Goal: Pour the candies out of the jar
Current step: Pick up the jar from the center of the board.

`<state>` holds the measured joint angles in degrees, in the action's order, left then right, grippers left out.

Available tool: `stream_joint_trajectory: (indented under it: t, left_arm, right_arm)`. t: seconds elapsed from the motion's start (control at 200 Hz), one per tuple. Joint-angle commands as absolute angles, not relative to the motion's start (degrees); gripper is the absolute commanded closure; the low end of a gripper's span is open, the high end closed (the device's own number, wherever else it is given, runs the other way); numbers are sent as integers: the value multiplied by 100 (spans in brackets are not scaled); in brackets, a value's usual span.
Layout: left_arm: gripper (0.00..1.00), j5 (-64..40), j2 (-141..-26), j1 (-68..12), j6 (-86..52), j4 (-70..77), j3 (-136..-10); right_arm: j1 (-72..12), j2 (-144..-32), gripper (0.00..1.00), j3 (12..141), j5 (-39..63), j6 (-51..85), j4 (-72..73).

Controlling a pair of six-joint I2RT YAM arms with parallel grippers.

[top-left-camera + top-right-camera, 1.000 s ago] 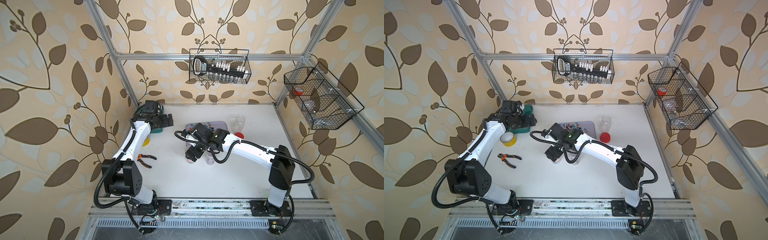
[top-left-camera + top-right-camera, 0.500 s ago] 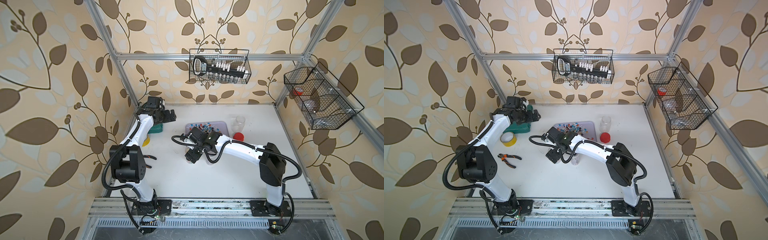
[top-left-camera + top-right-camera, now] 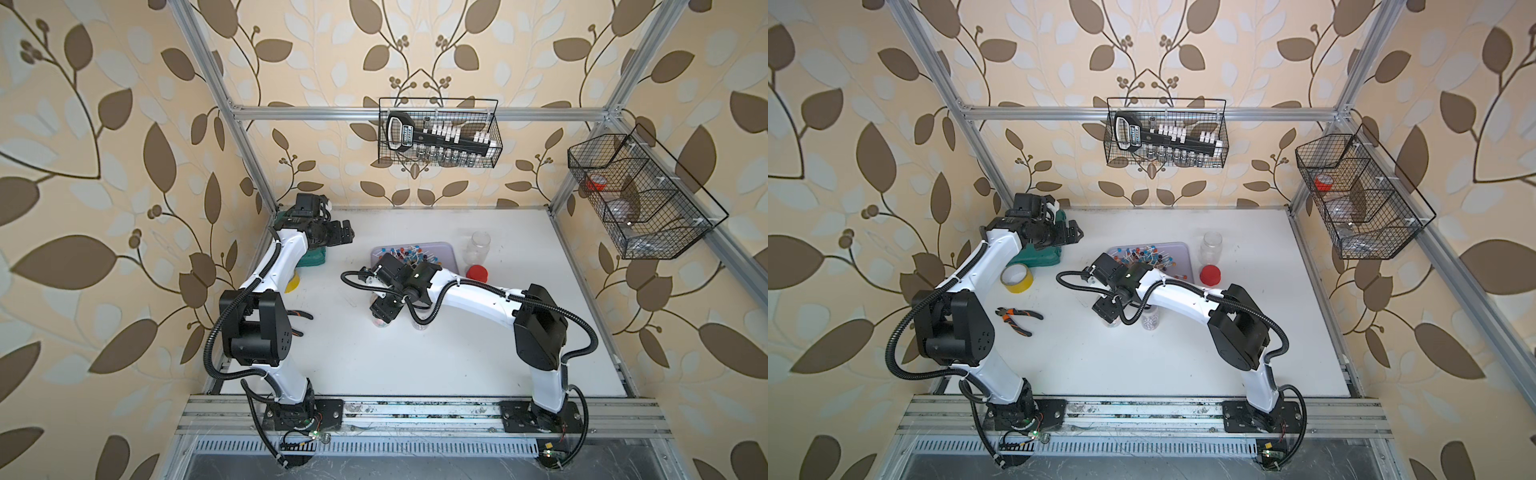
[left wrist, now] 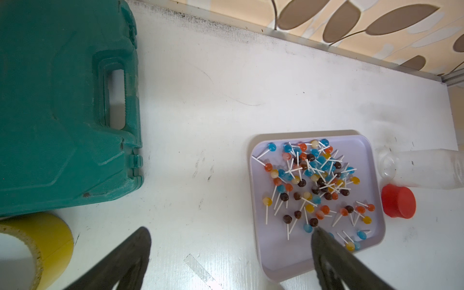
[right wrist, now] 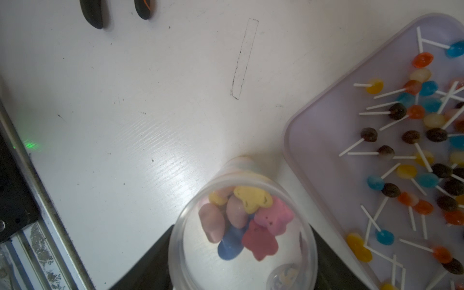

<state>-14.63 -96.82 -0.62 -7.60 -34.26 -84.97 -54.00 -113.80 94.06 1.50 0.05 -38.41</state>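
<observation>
Clear plastic jar stands upright on the white counter, centre-left, just near-left of the tray. Its long axis is vertical and its mouth faces up toward the wrist camera. Pastel star-shaped candies in yellow, pink and blue lie heaped at its bottom. In both top views it is largely hidden under the wrist.

Right arm: base at near right, forearm reaching left and far, wrist bent so the right gripper points down over the jar. The jaws flank the jar, one dark finger on each side against or just beside the wall. Cannot tell if they clamp it.

Left arm: base at near left, elbow folded, forearm running far along the left wall. Left gripper is tilted, pointing down and right, above the counter. Its jaws are spread wide with nothing between them.

Surroundings:
- Lilac rectangular plastic tray sits close to the jar but apart from it. It holds scattered round lollipops on white sticks.
- Second clear jar of tiny multicoloured sweets stands just right of the first, under the right forearm.
- Empty clear jar stands right of the tray, with a red lid just near it.
- On the left are a green plastic tool case, a yellow tape roll and orange-handled pliers.
- Black wire baskets hang on the far wall and the right wall.
</observation>
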Motion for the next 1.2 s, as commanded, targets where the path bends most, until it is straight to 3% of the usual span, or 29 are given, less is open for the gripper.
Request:
stream_joint_trajectory:
  t: [0.0, 0.365, 0.7, 1.195]
  left_arm:
    - [1, -1591, -9517, 13, -625, -3357, -8481]
    - [1, -1677, -9537, 12, -636, -3366, -8486]
    - [1, -2054, -9511, 23, -484, -3260, -8430]
    - [1, -6099, -8821, 9, 1164, -2401, -7422]
  right_arm:
    - [-5364, -11520, 30, 9640, 193, -43, -3860]
    - [-5233, -11399, 62, 9624, 493, 13, -3868]
    - [-4617, -10759, 71, 9642, 1259, 287, -3914]
    - [-2593, -9674, 77, 9344, 3043, 832, -4066]
